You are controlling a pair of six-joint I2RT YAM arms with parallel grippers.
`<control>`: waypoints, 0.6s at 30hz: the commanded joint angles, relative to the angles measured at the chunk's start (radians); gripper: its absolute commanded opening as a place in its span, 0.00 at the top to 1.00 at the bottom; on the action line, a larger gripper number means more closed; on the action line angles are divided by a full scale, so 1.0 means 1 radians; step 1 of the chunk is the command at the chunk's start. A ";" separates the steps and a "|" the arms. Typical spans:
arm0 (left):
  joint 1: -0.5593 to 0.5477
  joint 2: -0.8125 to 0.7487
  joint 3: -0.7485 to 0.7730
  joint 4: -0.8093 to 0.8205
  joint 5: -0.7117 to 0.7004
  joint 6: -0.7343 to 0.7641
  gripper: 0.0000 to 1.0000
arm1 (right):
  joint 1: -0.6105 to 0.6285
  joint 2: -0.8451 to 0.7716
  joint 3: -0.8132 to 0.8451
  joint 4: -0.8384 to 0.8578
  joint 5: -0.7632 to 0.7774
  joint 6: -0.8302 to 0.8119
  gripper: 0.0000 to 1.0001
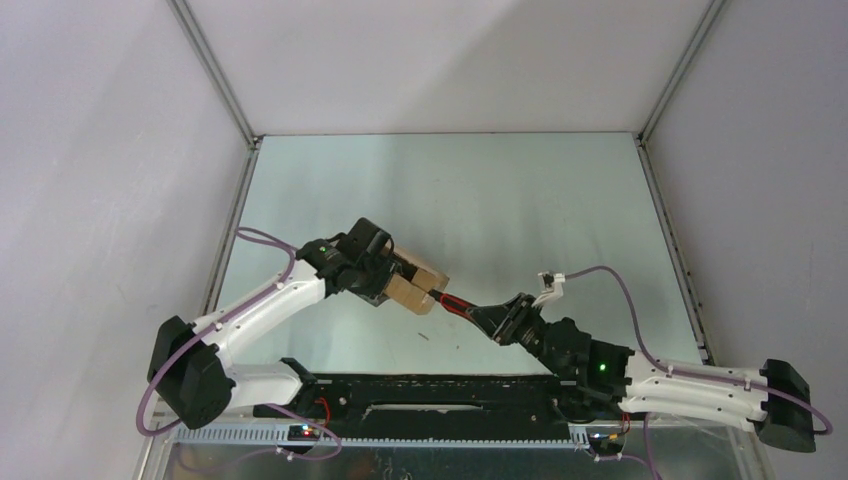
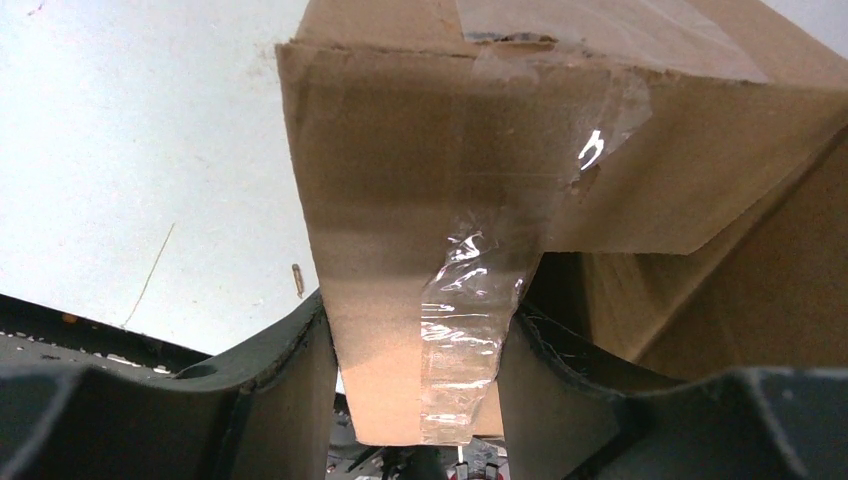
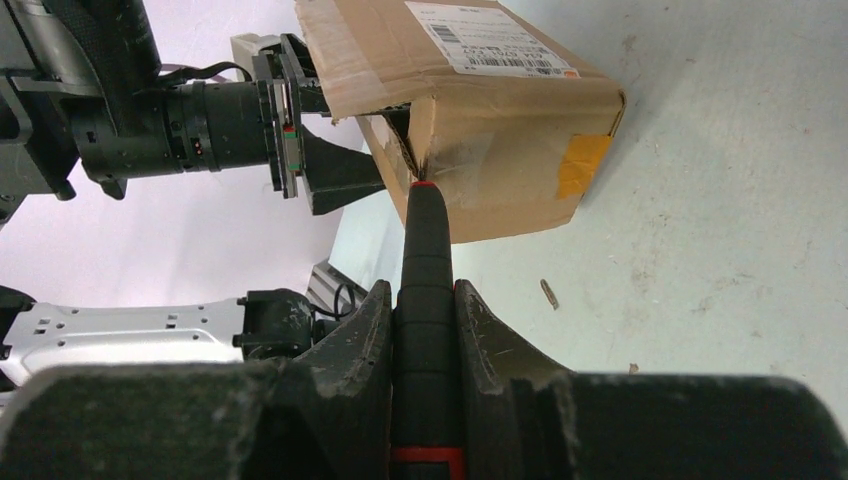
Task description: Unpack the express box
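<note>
The express box (image 1: 418,287), brown cardboard with clear tape, is held above the table left of centre. My left gripper (image 1: 392,284) is shut on it: in the left wrist view both black fingers (image 2: 290,370) press the sides of a taped box end (image 2: 430,150). In the right wrist view the box (image 3: 510,140) shows its white shipping label (image 3: 490,40) on top and a yellow tape patch (image 3: 583,160). My right gripper (image 3: 424,290) is shut on a red-and-black utility knife (image 3: 428,250). The knife's tip touches a torn corner seam of the box.
A small brown scrap (image 3: 548,293) lies on the pale table near the box. A black rail (image 1: 440,390) with the arm bases runs along the near edge. White enclosure walls and metal posts (image 1: 215,70) stand round the table.
</note>
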 commanded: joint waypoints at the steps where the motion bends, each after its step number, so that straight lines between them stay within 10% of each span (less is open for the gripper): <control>1: -0.037 -0.018 0.049 0.138 0.053 -0.070 1.00 | -0.017 0.061 0.009 0.102 -0.129 0.060 1.00; 18: 0.020 -0.048 -0.048 0.192 0.049 -0.096 1.00 | -0.076 -0.035 -0.108 0.175 -0.216 0.104 1.00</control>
